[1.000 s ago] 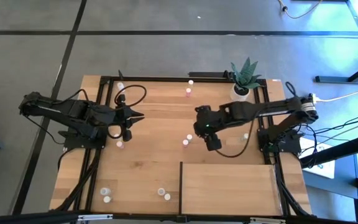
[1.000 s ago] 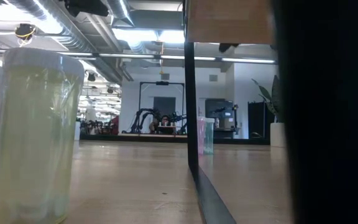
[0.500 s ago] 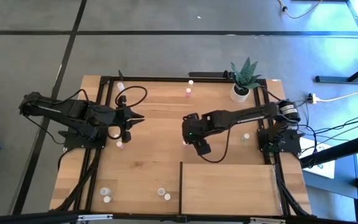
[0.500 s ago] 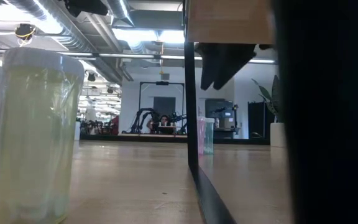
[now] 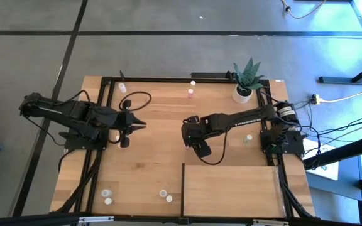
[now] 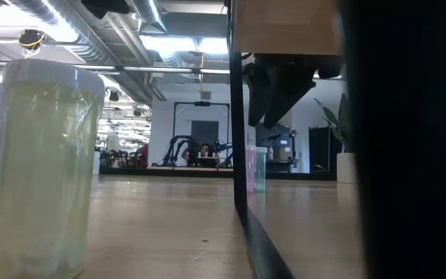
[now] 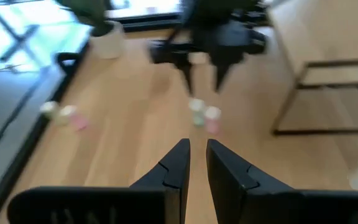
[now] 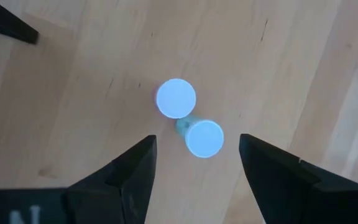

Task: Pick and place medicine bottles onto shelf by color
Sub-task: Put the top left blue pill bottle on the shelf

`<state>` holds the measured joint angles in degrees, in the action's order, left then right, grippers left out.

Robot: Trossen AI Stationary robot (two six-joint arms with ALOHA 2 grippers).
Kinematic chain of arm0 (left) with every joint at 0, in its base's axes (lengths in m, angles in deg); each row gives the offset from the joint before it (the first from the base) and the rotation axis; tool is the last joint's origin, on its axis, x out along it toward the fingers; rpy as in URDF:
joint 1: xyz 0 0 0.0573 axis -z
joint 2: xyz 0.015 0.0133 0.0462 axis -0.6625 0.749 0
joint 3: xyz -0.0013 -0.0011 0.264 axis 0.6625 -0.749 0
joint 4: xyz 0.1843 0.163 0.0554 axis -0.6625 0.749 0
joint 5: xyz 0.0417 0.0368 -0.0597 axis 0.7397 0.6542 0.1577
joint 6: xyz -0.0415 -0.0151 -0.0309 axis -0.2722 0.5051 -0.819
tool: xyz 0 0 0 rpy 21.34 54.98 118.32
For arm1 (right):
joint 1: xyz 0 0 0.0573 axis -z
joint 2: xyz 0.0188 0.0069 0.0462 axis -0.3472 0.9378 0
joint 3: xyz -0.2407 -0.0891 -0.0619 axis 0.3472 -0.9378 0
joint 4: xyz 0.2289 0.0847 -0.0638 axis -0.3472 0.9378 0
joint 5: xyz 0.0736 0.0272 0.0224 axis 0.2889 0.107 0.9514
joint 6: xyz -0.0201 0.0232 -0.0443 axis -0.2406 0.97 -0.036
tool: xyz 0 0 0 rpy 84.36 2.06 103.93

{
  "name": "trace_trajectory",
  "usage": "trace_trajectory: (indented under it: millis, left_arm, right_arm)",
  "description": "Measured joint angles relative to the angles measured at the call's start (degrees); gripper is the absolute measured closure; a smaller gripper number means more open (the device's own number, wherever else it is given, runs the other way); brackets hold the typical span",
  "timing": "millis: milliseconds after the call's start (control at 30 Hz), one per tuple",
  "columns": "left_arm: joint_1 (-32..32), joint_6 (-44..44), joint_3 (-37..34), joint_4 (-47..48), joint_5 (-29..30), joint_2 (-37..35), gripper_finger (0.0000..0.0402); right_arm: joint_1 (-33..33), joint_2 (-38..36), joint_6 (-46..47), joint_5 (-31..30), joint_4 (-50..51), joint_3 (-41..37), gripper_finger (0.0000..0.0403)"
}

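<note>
High view: the right end effector is reaching over the middle of the worktop, just beyond the far edge of the shelf; its fingers cannot be made out from here. The left end effector is waiting over the left side, its fingers almost closed, holding nothing.

Low view: the right end effector is hanging above the worktop, its tips clear of the surface. A pink and a green medicine bottle are standing side by side below it.

Left wrist view: the left end effector is pointing at those two bottles, with its fingers nearly meeting. The right end effector is hovering right over the pair with its fingers spread.

Right wrist view: the right end effector is looking straight down, fingers wide apart and gripping nothing. Two round white caps are sitting close together, one lying between the fingertips, the other just beyond them.
</note>
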<state>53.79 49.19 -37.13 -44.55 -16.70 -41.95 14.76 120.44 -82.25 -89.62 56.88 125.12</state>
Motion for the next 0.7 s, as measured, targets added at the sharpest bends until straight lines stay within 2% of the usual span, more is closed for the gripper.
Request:
trace_trajectory:
  millis: [200, 700]
  left_arm:
    - [-0.02, -0.68, 0.0, 2.78, -1.12, 0.87, 0.0354]
    - [-0.02, -0.78, 0.02, 2.4, -1.08, 0.95, 0.0354]
  right_arm:
    - [0.04, 0.0, -0.01, -0.06, -0.64, 0.0, 0.0171]
    - [0.04, 0.0, 0.17, -0.06, -1.44, 0.0, 0.0171]
